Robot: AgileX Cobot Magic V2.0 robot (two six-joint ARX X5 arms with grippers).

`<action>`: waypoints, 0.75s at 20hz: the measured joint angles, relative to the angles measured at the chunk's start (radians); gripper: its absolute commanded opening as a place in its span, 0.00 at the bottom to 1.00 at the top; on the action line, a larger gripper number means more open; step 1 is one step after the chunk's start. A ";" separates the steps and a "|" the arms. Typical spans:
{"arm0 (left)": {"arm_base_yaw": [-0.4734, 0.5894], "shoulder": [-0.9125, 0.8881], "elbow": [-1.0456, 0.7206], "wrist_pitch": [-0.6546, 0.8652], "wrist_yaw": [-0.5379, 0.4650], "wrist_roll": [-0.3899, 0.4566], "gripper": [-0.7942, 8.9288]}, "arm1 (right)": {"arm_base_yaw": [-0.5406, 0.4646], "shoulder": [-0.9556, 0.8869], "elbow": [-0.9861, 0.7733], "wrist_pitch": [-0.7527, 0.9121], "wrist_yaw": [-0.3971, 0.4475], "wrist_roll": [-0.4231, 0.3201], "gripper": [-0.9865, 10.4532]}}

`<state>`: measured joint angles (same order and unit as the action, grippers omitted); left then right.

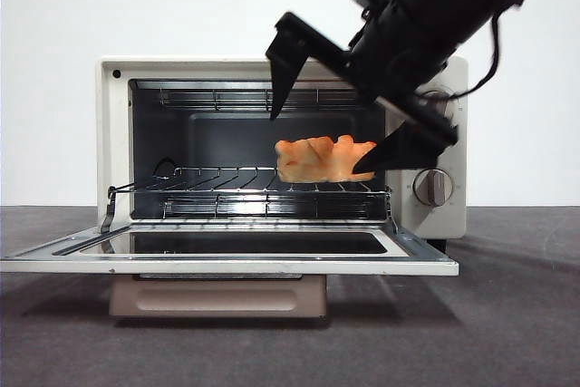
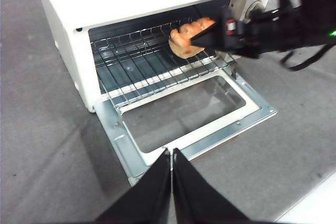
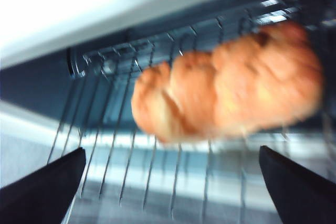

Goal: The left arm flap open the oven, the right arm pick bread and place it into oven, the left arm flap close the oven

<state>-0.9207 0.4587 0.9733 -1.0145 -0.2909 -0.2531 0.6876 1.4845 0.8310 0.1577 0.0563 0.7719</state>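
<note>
Inside, the bread [image 1: 322, 159] lies on the wire rack [image 1: 245, 189] of the oven [image 1: 113, 133], door [image 1: 227, 256] flat open; the right gripper [image 1: 328, 129] gapes wide around it; the left gripper [image 2: 171, 156] waits pinched together, well clear.

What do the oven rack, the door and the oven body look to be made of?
Rack: thin bare metal wire, probably steel; it glints. Door: shiny metal frame around a dark see-through pane, likely glass. Oven body: cream, smooth and matte, painted metal or plastic; cannot tell which. The bread lies on the rack, right gripper open around it.
</note>
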 measured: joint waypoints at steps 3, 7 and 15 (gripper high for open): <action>0.000 0.001 0.000 -0.023 -0.028 -0.006 0.09 | 0.020 -0.119 0.000 -0.145 -0.034 -0.005 0.55; 0.007 0.077 0.000 -0.035 -0.021 -0.076 0.09 | 0.071 -0.333 0.000 -0.364 -0.135 -0.085 0.53; 0.097 0.317 0.000 0.137 0.315 -0.087 0.09 | 0.069 -0.712 0.000 -0.743 -0.196 -0.271 0.53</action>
<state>-0.8242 0.7761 0.9737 -0.8772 0.0242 -0.3401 0.7563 0.7727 0.8314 -0.5854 -0.1394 0.5007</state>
